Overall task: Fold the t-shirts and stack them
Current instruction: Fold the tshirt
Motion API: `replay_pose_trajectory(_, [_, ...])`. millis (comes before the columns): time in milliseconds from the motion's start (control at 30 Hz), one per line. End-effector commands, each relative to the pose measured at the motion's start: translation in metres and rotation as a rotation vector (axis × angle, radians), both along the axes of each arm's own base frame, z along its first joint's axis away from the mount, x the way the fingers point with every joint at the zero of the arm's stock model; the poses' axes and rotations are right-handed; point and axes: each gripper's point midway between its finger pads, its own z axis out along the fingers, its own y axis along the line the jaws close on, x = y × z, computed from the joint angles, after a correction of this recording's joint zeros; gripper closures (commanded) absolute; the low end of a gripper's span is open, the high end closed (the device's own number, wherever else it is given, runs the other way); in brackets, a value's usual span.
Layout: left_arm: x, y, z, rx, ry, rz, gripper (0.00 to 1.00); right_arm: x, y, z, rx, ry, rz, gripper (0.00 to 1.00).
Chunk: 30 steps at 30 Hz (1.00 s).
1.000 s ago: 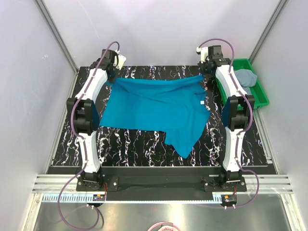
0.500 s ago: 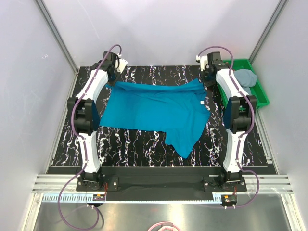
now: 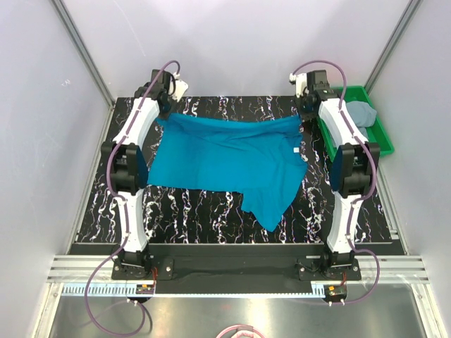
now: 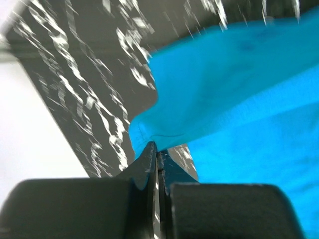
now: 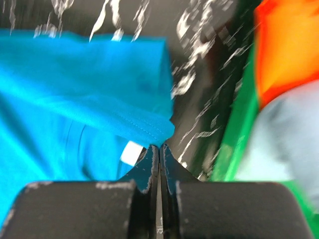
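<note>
T-shirt of teal-blue cloth (image 3: 232, 158) pinched at both far corners

At the far left of the black, white-veined table (image 3: 183, 211), the left gripper (image 3: 163, 105) is clamped on the shirt's far left corner. Its wrist view shows the hem caught between the closed black fingers (image 4: 144, 164). The shirt lies spread over the middle of the table, its far edge running between the two arms. One flap reaches toward the near edge, right of centre. The right gripper (image 3: 308, 113) is likewise closed on the far right corner, the stitched hem nipped at its tips (image 5: 158, 148). Just right of it stands a green plastic tray (image 3: 384, 141) holding a crumpled grey-blue cloth shirt (image 3: 361, 113). In the right wrist view an orange-red cloth shirt (image 5: 289, 45) shows next to the grey-blue one.
</note>
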Motion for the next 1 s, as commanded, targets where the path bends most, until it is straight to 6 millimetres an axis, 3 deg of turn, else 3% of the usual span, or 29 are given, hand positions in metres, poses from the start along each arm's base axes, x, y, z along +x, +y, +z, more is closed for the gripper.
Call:
replay_pose_trajectory(0, [0.031, 0.005, 0.030, 0.027, -0.132, 0.038, 1.00, 0.041, -0.009, 0.039, -0.038, -0.152, -0.047, 1.00])
replay_pose_trajectory(100, [0.042, 0.008, 0.051, 0.025, -0.227, 0.062, 1.00, 0.061, -0.015, 0.077, -0.037, -0.268, -0.096, 1.00])
replay_pose_trajectory(133, [0.045, 0.008, 0.077, 0.015, -0.302, 0.066, 1.00, 0.068, -0.017, 0.100, -0.027, -0.325, -0.112, 1.00])
replay_pose_trajectory(167, [0.044, 0.008, 0.085, 0.008, -0.330, 0.076, 1.00, 0.071, -0.020, 0.113, -0.019, -0.357, -0.124, 1.00])
replay_pose_trajectory(300, [0.037, 0.009, 0.144, -0.022, -0.465, 0.082, 1.00, 0.068, -0.027, 0.174, 0.030, -0.475, -0.165, 1.00])
replay_pose_trajectory(333, [0.030, 0.008, 0.165, -0.036, -0.504, 0.082, 1.00, 0.065, -0.028, 0.184, 0.036, -0.491, -0.168, 1.00])
replay_pose_trajectory(367, [0.024, 0.007, 0.174, -0.044, -0.516, 0.080, 1.00, 0.060, -0.030, 0.194, 0.040, -0.510, -0.174, 1.00])
replay_pose_trajectory(400, [0.019, 0.006, 0.184, -0.052, -0.529, 0.071, 1.00, 0.050, -0.029, 0.217, 0.053, -0.549, -0.179, 1.00])
replay_pose_trajectory(433, [0.008, 0.007, 0.205, -0.061, -0.565, 0.071, 1.00, 0.043, -0.030, 0.225, 0.057, -0.559, -0.179, 1.00])
replay_pose_trajectory(467, [-0.001, 0.006, 0.212, -0.060, -0.565, 0.065, 1.00, 0.036, -0.030, 0.225, 0.055, -0.550, -0.179, 1.00])
replay_pose_trajectory(500, [-0.009, 0.007, 0.221, -0.061, -0.576, 0.059, 1.00, 0.019, -0.032, 0.247, 0.055, -0.584, -0.179, 1.00])
replay_pose_trajectory(533, [-0.025, 0.008, 0.244, -0.067, -0.617, 0.053, 1.00, 0.011, -0.033, 0.246, 0.050, -0.572, -0.176, 1.00])
replay_pose_trajectory(567, [-0.036, 0.008, 0.247, -0.066, -0.614, 0.043, 1.00, 0.002, -0.035, 0.252, 0.047, -0.578, -0.175, 1.00])
replay_pose_trajectory(600, [-0.045, 0.008, 0.255, -0.073, -0.628, 0.032, 1.00, -0.019, -0.038, 0.275, 0.041, -0.620, -0.167, 1.00])
replay_pose_trajectory(633, [-0.065, 0.009, 0.279, -0.085, -0.680, 0.028, 1.00, -0.028, -0.039, 0.269, 0.032, -0.601, -0.165, 1.00])
replay_pose_trajectory(667, [-0.074, 0.009, 0.280, -0.091, -0.680, 0.023, 1.00, -0.039, -0.042, 0.276, 0.029, -0.613, -0.165, 1.00])
replay_pose_trajectory(700, [-0.084, 0.009, 0.287, -0.102, -0.694, 0.019, 1.00, -0.062, -0.042, 0.298, 0.030, -0.659, -0.159, 1.00])
replay_pose_trajectory(767, [-0.115, 0.007, 0.307, -0.126, -0.727, 0.008, 1.00, -0.084, -0.044, 0.301, 0.029, -0.662, -0.158, 1.00])
replay_pose_trajectory(800, [-0.125, 0.004, 0.310, -0.141, -0.726, -0.008, 1.00, -0.107, -0.045, 0.322, 0.039, -0.709, -0.159, 1.00])
replay_pose_trajectory(867, [-0.156, -0.001, 0.318, -0.170, -0.731, -0.044, 1.00, -0.131, -0.047, 0.335, 0.047, -0.735, -0.167, 1.00])
replay_pose_trajectory(900, [-0.178, -0.005, 0.329, -0.193, -0.758, -0.072, 0.99, -0.154, -0.048, 0.349, 0.062, -0.763, -0.177, 1.00])
replay_pose_trajectory(967, [-0.198, -0.013, 0.319, -0.199, -0.729, -0.111, 0.99, -0.180, -0.048, 0.361, 0.079, -0.791, -0.181, 1.00])
